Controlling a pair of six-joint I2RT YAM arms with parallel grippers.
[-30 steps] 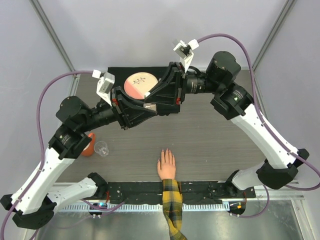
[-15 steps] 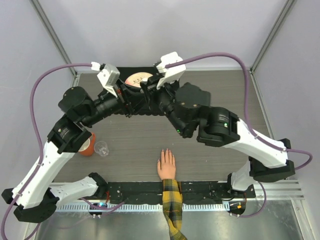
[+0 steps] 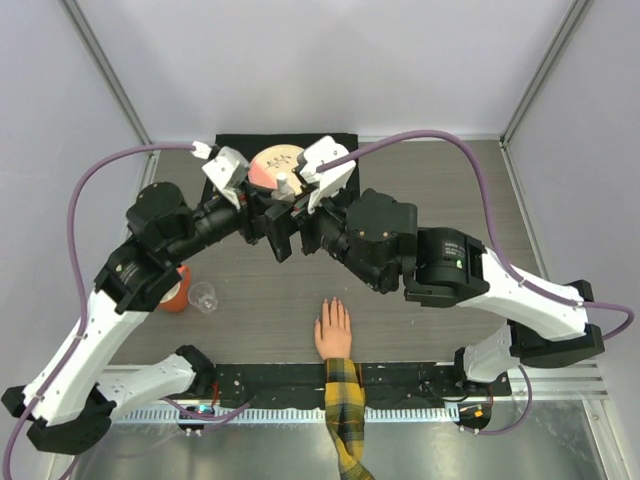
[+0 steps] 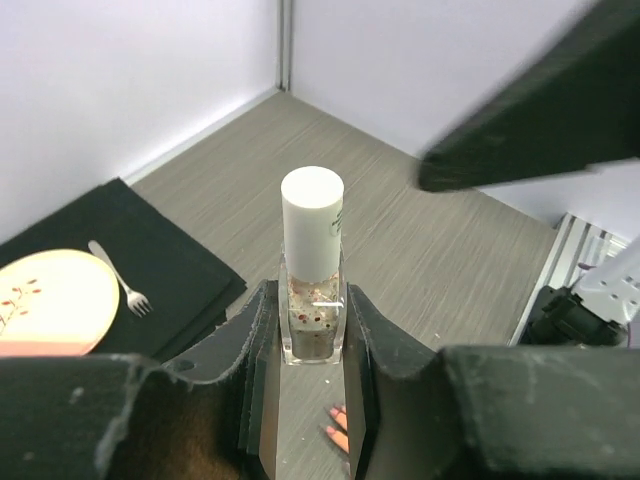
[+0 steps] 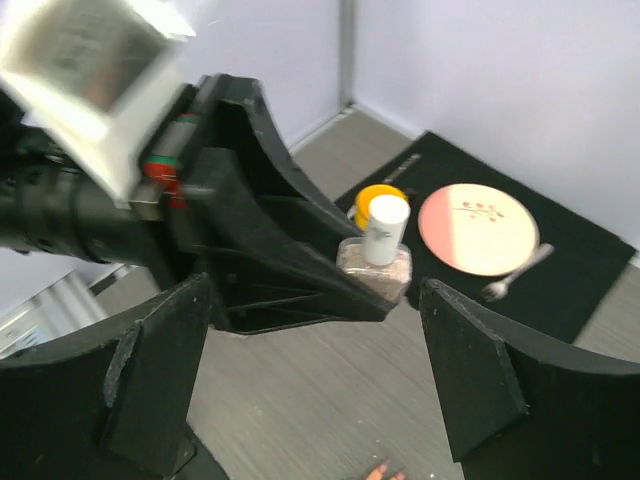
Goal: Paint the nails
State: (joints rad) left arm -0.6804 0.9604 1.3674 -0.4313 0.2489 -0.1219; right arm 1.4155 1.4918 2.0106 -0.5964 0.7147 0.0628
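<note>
A flesh-coloured hand [image 3: 333, 335] in a yellow-and-black plaid sleeve lies flat at the near edge, its nails [image 3: 331, 304] pointing away from the arms. The fingertips also show low between the left jaws [image 4: 336, 426] and at the bottom of the right wrist view [image 5: 384, 470]. My left gripper [image 4: 312, 325] is shut on a small clear bottle [image 4: 312, 315] with a white cap [image 4: 312, 215], held upright above the table. In the right wrist view my right gripper [image 5: 318, 300] stands wide open, facing the bottle [image 5: 377, 262] without touching it. From above, both grippers meet near the cap [image 3: 283, 183].
A pink plate [image 3: 268, 163] and a fork [image 4: 122, 283] lie on a black mat [image 3: 338, 145] at the back. An orange cup [image 3: 177, 290] and a small clear cup [image 3: 203, 296] stand at the left. A yellow object [image 5: 372, 194] sits behind the bottle.
The right gripper turned in place at the bottle, and its jaws opened wide. The left gripper, still holding the bottle, shifted slightly.
</note>
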